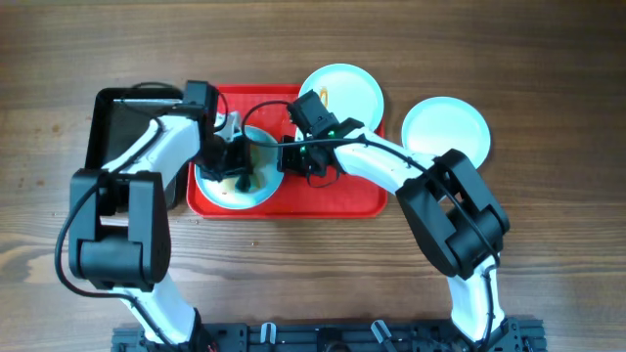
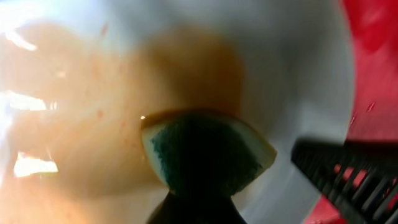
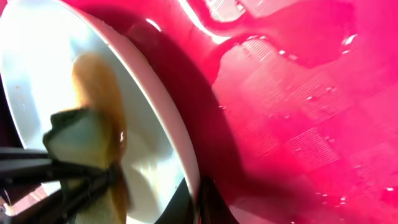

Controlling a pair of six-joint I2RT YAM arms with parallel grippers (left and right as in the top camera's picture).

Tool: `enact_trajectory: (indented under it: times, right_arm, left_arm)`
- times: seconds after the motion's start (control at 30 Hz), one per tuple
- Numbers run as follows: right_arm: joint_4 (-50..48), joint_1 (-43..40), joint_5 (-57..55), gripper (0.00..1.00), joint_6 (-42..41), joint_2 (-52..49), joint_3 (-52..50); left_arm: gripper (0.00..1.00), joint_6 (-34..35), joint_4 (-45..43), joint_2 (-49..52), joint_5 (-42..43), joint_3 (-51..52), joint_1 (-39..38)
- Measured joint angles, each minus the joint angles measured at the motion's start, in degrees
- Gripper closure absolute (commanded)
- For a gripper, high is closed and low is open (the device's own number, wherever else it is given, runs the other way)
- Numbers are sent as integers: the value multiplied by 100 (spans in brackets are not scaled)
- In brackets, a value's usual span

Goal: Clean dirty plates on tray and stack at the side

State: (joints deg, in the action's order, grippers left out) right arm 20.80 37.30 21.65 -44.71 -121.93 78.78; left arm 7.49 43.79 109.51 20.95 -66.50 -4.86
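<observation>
a green sponge (image 2: pixel 205 152) sits on a sauce-smeared plate (image 2: pixel 298 68). red tray (image 2: pixel 376 56) at right, a black ribbed part (image 2: pixel 348 177) before it

Three round pale plates are in view: one sauce-smeared plate (image 1: pixel 223 188), one lightly marked plate (image 1: pixel 342 93) and one clean plate (image 1: pixel 446 127). There is one red tray (image 1: pixel 333 200), one black pan (image 1: pixel 122 122), one yellow-and-green sponge (image 2: pixel 205 152), and two robot arms, left arm (image 1: pixel 161 142) and right arm (image 1: pixel 377 166).
</observation>
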Motion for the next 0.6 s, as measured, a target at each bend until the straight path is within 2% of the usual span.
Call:
enact_trajectory:
  times: [0.17,0.27,0.47,0.6]
  right_arm:
    - [-17,24,39,96,20,-2,0]
    - [-35,33,42,96,17,-2,0]
    - [-79,26,37,95,13,-7,0]
    - [-94,-35,-7,96,-28,-7,0]
  left_arm:
    - [96,129,293,0,-271,0,236]
    - [96,525,105,-61,-951,-9,236]
    - [96,855,-1152,-66,-1843,-4,170]
    - [96,898,-1832,-13,-2124,35,-98]
